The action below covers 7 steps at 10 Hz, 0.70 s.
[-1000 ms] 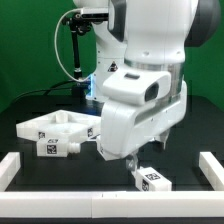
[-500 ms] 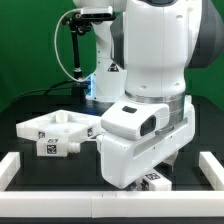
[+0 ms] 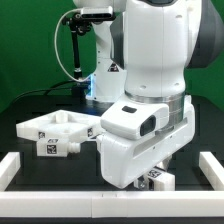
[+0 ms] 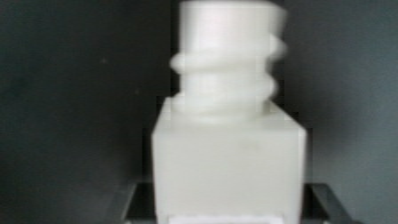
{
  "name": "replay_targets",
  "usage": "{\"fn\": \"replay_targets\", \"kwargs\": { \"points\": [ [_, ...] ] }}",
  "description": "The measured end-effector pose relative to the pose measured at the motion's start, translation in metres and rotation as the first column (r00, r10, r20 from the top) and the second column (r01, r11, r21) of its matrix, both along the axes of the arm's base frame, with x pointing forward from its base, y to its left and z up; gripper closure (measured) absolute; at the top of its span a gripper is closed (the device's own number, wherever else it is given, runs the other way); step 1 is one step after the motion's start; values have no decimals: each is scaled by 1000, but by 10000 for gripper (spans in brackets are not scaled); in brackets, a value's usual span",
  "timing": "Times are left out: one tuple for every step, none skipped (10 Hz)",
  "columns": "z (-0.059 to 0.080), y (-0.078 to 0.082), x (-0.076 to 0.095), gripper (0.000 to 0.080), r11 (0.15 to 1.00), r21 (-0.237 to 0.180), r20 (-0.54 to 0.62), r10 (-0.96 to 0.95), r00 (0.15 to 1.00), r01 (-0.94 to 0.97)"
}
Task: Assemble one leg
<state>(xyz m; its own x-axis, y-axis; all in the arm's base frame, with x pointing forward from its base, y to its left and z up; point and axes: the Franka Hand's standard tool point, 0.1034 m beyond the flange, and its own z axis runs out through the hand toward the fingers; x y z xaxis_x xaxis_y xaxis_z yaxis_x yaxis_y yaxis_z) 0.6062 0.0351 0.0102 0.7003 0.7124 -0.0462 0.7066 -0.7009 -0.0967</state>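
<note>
At the exterior view's left edge we see a white border strip (image 3: 10, 168) lying on the dark table (image 3: 50, 175). Just beyond it sits a large white panel (image 3: 55, 130) with a raised rim and black-and-white tags on its near faces. Behind the panel, against the green backdrop, stands a black post (image 3: 76, 50) with a looped cable. A blue glow (image 3: 95, 86) shows beside its foot.

Moving toward the middle, the white arm (image 3: 155, 60) fills most of the picture. Its bulky wrist housing (image 3: 140, 140) is low over the table, close to the long front strip (image 3: 60, 197). Under the housing's lower edge, toward the exterior view's right, a corner of the leg (image 3: 157, 180) peeks out. It is small and white and carries a tag, and it sits on the table just behind the front strip, well apart from the panel. At the far right lies another white strip (image 3: 212, 166).

In the wrist view the leg (image 4: 228, 150) appears blurred. We can make out a square white block with a ribbed round peg rising from one end. Dark parts of the jaws flank the block's near end, one on either side. We cannot tell whether the jaws press on the block or only stand beside it.
</note>
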Motion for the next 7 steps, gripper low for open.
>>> {"fn": "replay_targets", "kwargs": {
  "points": [
    [1, 0, -1, 532, 1000, -1, -1, -8, 1000, 8],
    [8, 4, -18, 532, 994, -14, -5, -105, 994, 105],
    [20, 12, -44, 532, 983, -31, -27, -180, 983, 179],
    [31, 20, -63, 532, 968, -50, -46, -248, 968, 246],
    [41, 35, -75, 532, 938, -74, -40, -343, 939, 339],
    [48, 45, -77, 532, 945, -73, -31, -322, 946, 319],
    [44, 42, -77, 532, 948, -72, -37, -315, 948, 312]
  ]
}}
